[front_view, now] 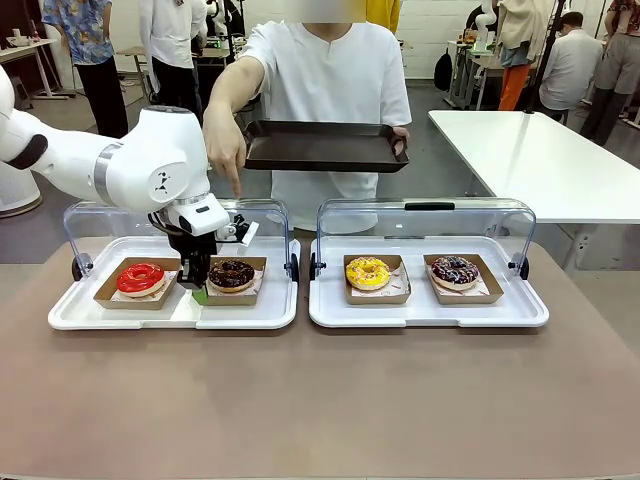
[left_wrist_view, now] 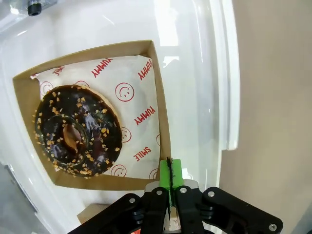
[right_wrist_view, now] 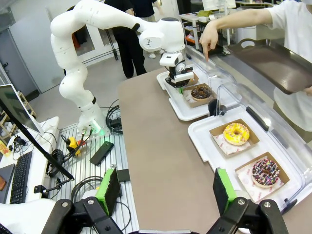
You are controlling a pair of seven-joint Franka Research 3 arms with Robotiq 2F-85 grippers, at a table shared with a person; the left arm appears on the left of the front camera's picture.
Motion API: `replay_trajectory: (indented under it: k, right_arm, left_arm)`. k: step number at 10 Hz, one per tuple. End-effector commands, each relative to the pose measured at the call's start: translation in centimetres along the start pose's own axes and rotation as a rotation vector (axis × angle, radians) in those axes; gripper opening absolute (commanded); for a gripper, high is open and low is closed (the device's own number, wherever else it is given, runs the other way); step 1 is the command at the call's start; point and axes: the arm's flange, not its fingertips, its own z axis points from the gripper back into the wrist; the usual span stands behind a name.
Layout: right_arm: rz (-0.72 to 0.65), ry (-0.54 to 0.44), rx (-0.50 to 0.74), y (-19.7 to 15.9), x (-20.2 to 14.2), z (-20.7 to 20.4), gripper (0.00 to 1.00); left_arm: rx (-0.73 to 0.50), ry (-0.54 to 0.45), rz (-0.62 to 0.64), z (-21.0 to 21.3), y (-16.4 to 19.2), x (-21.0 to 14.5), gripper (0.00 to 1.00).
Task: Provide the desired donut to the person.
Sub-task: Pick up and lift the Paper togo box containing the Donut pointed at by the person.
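Note:
A chocolate donut (front_view: 231, 272) (left_wrist_view: 78, 129) (right_wrist_view: 200, 91) with nut crumbs lies in a brown cardboard tray (left_wrist_view: 164, 122) on printed paper. My left gripper (front_view: 198, 290) (left_wrist_view: 169, 170) (right_wrist_view: 181, 87) is shut on that tray's near corner, its green pads pinching the rim. The person (front_view: 325, 70) stands across the table and points a finger (front_view: 233, 185) down at this donut. Their other hand holds a dark serving tray (front_view: 320, 145) (right_wrist_view: 273, 61). My right gripper (right_wrist_view: 165, 195) hangs open well back from the table, with nothing between its fingers.
A red donut (front_view: 140, 277) shares the left white case (front_view: 250, 315). A yellow donut (front_view: 367, 271) (right_wrist_view: 236, 132) and a sprinkled donut (front_view: 454, 270) (right_wrist_view: 265, 170) sit in the right case (front_view: 430, 315). Both clear lids stand raised behind. Bare brown tabletop (front_view: 320, 400) lies in front.

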Motion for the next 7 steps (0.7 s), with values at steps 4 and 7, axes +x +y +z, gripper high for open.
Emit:
replay_trajectory:
  k: [4, 7]
  right_arm:
    - [0.005, -0.009, 0.006, -0.1, 0.0, 0.0, 1.0]
    - [0.005, -0.009, 0.006, -0.1, 0.0, 0.0, 1.0]
  left_arm:
    - [-0.034, 0.042, -0.001, 13.2, -6.3, -1.6, 0.0]
    - [0.005, 0.021, -0.046, 21.2, -9.7, -1.1, 0.0]
